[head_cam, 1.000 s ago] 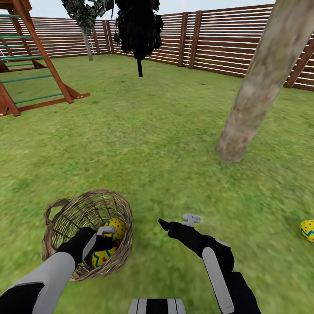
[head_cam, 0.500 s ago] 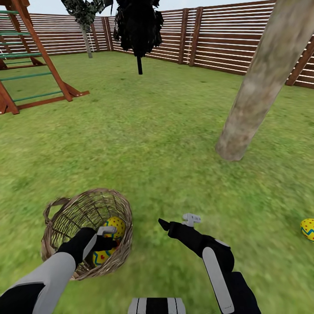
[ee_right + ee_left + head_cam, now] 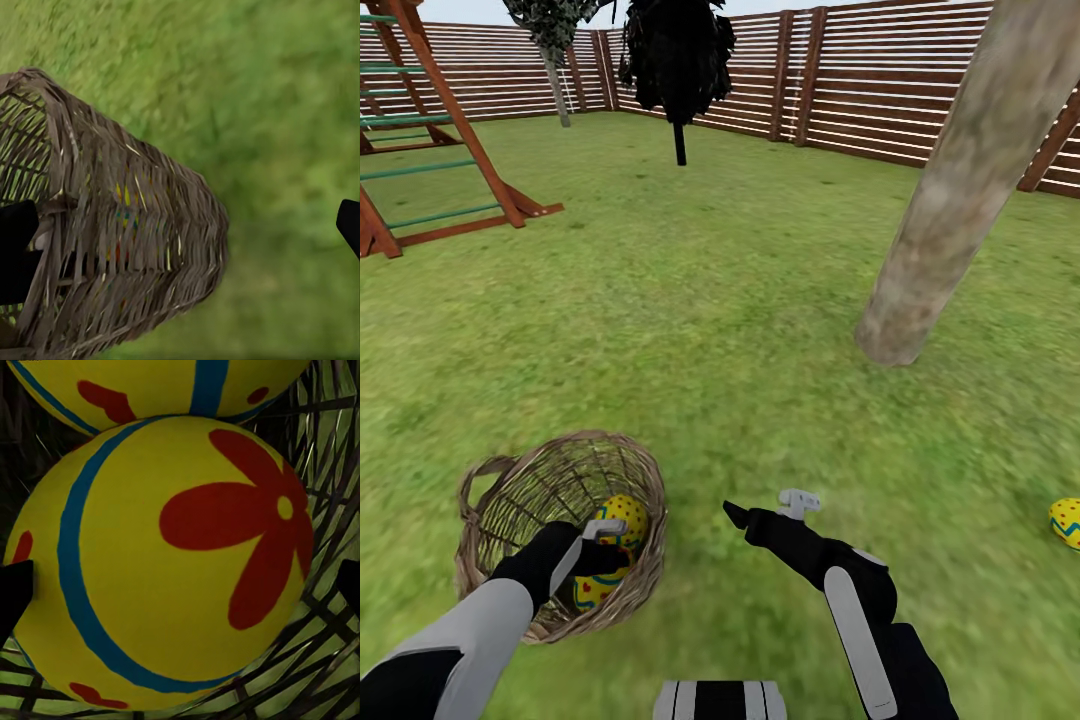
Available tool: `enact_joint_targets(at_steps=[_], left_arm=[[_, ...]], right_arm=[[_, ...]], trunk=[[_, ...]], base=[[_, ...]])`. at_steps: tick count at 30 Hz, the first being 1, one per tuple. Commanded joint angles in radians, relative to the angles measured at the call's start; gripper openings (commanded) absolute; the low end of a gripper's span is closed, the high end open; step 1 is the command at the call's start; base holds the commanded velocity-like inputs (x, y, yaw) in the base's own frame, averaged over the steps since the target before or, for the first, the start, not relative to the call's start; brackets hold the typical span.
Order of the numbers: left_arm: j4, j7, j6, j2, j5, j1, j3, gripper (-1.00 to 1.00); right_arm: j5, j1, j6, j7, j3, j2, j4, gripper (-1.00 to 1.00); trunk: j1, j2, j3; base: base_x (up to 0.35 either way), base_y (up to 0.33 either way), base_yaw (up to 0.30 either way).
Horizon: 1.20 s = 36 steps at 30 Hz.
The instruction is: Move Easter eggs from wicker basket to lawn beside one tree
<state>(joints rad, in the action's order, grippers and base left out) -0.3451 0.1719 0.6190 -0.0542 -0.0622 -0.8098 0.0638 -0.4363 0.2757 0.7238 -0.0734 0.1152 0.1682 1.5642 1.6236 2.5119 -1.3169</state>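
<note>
Inside the wicker basket [image 3: 560, 530], left gripper [image 3: 603, 545] spread around the nearer egg [image 3: 169, 566], probably smooth, rigid, slippery: best pinched across its widest middle

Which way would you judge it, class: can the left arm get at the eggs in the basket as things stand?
Probably yes. The left gripper is already inside the open-topped wicker basket, and the nearer egg sits between its open fingertips with nothing in between.
</note>
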Motion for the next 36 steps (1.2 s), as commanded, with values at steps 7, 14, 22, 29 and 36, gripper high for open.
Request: enact_joint_targets(at_steps=[7, 14, 22, 29, 36], left_arm=[[-0.002, 0.006, 0.005, 0.000, -0.007, 0.000, 0.007, 1.00], [-0.002, 0.006, 0.005, 0.002, -0.007, 0.000, 0.007, 1.00], [-0.002, 0.006, 0.004, 0.001, -0.007, 0.000, 0.007, 1.00], [-0.002, 0.006, 0.004, -0.001, -0.007, 0.000, 0.007, 1.00], [-0.002, 0.006, 0.004, 0.000, -0.007, 0.001, 0.007, -1.00]], right_arm=[[0.004, 0.000, 0.005, -0.005, -0.001, 0.001, 0.001, 1.00], [0.004, 0.000, 0.005, -0.005, 0.000, 0.001, 0.001, 1.00], [0.004, 0.000, 0.005, -0.005, 0.000, 0.001, 0.001, 1.00], [0.004, 0.000, 0.005, -0.005, 0.000, 0.000, 0.001, 1.00], [0.004, 0.000, 0.005, -0.005, 0.000, 0.001, 0.001, 1.00]], trunk=[[0.001, 0.001, -0.008], [0.001, 0.001, -0.008], [0.002, 0.001, -0.016], [0.002, 0.001, -0.016], [0.002, 0.001, -0.016]], base=[[0.000, 0.000, 0.000], [0.000, 0.000, 0.000], [0.000, 0.000, 0.000], [0.000, 0.000, 0.000], [0.000, 0.000, 0.000]])
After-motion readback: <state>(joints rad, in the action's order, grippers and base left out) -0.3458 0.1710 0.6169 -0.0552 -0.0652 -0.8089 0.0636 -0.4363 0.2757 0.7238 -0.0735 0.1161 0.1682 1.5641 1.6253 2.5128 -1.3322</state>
